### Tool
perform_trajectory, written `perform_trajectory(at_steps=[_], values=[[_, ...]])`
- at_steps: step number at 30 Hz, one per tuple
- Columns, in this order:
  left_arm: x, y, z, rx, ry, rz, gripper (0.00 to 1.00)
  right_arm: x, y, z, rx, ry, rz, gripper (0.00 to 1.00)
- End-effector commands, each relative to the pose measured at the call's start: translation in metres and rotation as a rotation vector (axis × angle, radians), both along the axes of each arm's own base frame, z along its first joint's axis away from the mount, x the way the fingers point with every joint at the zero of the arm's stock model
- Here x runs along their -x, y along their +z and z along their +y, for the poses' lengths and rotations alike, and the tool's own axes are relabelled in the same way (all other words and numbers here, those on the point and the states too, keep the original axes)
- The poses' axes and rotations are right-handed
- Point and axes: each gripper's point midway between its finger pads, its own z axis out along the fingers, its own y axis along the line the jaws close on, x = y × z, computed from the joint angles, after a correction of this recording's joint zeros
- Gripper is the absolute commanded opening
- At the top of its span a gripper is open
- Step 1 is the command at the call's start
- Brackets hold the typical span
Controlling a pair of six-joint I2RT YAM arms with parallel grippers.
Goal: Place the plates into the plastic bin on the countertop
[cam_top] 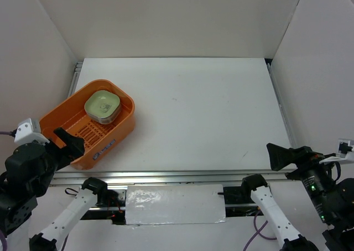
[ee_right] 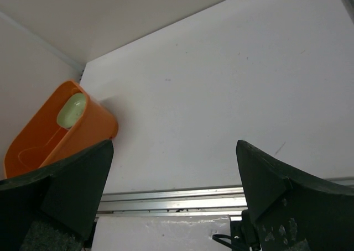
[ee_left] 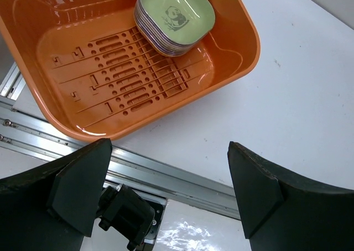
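one orange plastic bin [cam_top: 88, 132] sits on the left of the countertop [cam_top: 199, 113] with one stack of plates [cam_top: 102, 106] in its far end, green one on top, edges too tight to count, while the left gripper [ee_left: 168, 147] and right gripper [ee_right: 174, 146] are both spread wide, holding and touching nothing.

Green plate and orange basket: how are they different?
The green plate is small; the orange basket is much bigger and holds it. The plate shows a panda picture; the basket has slots in its floor. The plate tops a stack of plates; the basket rests on the white table. Both have rounded corners and raised edges.
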Motion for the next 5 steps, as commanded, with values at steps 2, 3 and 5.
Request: perform_trajectory(at_steps=[2, 3, 5], values=[[-0.0015, 0.0016, 0.0064, -0.014, 0.029, -0.008, 0.99, 0.0004, -0.0250, -0.0045, 0.061, -0.017, 0.107, 1.00], [-0.0018, 0.0006, 0.0066, -0.013, 0.030, -0.007, 0.99, -0.0010, -0.0264, -0.0044, 0.062, -0.020, 0.110, 1.00], [-0.0033, -0.0013, 0.0066, -0.015, 0.030, -0.001, 0.99, -0.0029, -0.0240, -0.0022, 0.055, -0.011, 0.102, 1.00]])
